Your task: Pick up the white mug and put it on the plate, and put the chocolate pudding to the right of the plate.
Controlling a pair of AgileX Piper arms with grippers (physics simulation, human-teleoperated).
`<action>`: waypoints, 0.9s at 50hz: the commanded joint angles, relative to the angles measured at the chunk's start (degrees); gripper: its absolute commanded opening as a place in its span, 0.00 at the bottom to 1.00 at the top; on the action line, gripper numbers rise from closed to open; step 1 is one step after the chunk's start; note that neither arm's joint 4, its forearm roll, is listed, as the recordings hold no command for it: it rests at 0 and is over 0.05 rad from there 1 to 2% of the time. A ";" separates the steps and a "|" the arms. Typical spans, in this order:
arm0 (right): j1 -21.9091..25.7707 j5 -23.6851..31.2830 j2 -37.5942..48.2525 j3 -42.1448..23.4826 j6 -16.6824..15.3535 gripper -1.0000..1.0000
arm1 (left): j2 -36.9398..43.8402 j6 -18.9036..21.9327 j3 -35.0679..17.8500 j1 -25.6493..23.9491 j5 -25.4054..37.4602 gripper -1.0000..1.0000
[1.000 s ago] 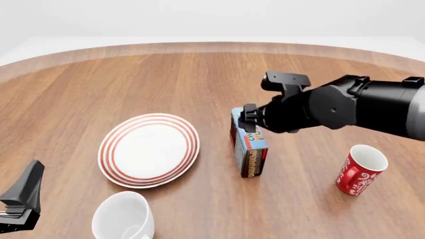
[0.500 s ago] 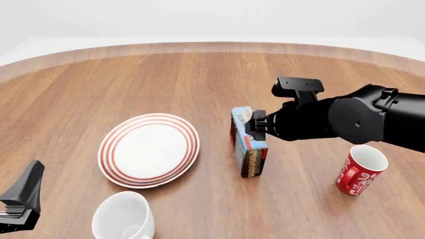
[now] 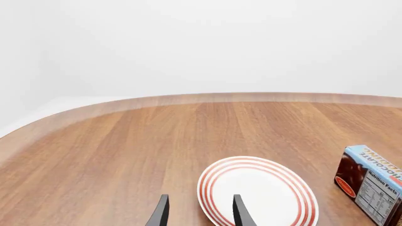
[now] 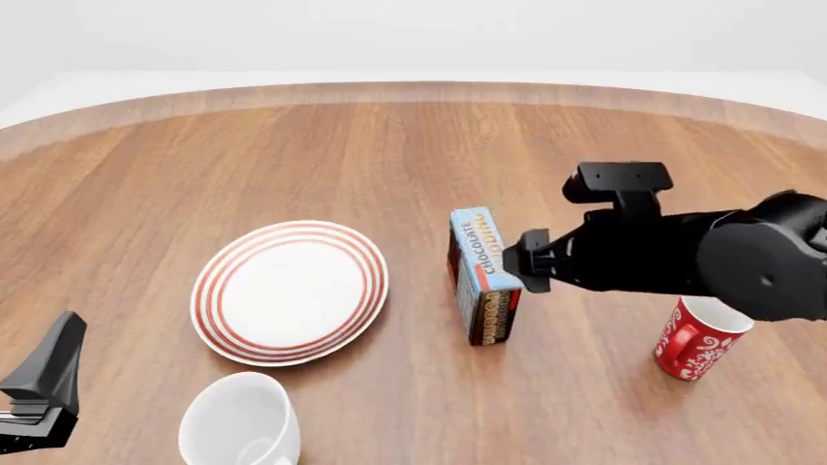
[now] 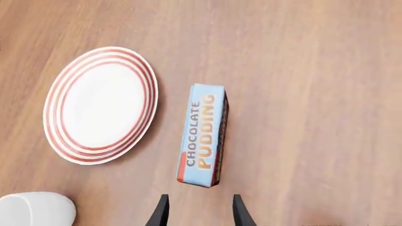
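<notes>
Our right gripper (image 4: 533, 262) has backed off the chocolate pudding (image 4: 483, 275), fingers apart, empty; left gripper (image 3: 198, 217) also apart.

- The plate (image 4: 290, 292) lies left of centre in the front view, on the table (image 4: 259, 155).
- The white mug (image 4: 240, 423) sits below the plate, near the bottom edge, close to its rim.
- The chocolate pudding (image 4: 482, 274) stands right of the plate, apart from it.
- A patterned mug (image 4: 698, 336) stands at lower right, well apart from the carton.
- The right gripper (image 4: 520, 262) is just right of the carton.
</notes>
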 commanded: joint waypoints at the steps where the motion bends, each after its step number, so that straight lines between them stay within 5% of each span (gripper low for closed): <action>1: -0.84 -2.17 -5.37 5.10 -3.94 1.00 | 0.00 0.00 0.00 0.00 0.00 1.00; 27: 0.14 -5.79 -12.80 13.22 -14.50 1.00 | 0.00 0.00 0.00 0.00 0.00 1.00; 35: 0.66 -8.06 -14.49 16.19 -20.45 1.00 | 0.00 0.00 0.00 0.00 0.00 1.00; 45: 3.92 -10.58 -14.76 18.45 -22.88 1.00 | 0.00 0.00 0.00 0.00 0.00 1.00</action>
